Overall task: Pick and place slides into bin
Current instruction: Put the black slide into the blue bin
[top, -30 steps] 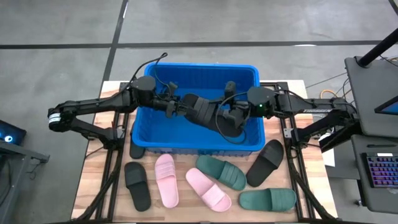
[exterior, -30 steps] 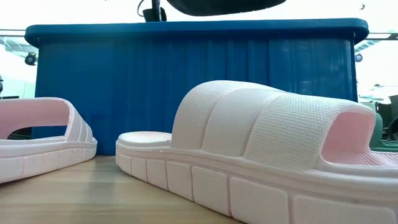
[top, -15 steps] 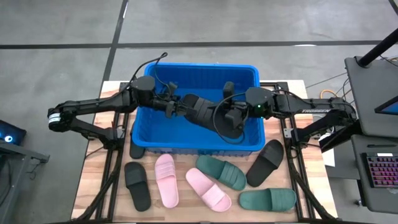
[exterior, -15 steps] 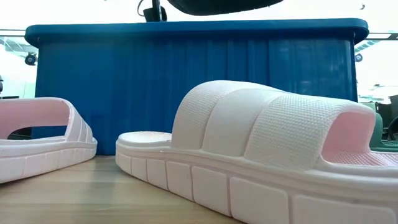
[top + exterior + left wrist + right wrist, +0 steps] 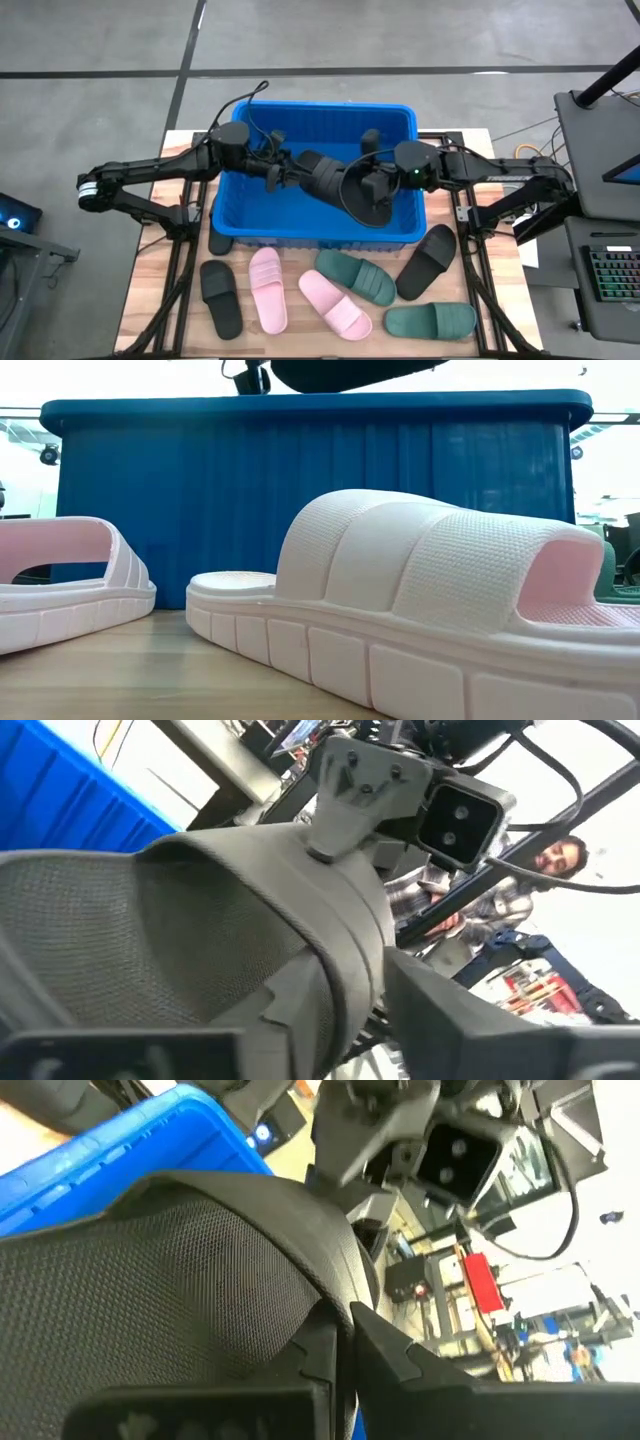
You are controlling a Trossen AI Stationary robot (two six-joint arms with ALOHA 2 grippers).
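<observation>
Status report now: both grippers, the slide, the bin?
Right gripper shut on black slide above bin. Left gripper at the slide's other end, opening. Seven slides wait on table.

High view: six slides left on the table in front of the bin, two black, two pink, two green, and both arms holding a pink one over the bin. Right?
Almost. The high view does show two black, two pink and two green slides on the table in front of the bin, but the slide held between the left gripper and the right gripper over the bin is black, not pink.
</observation>
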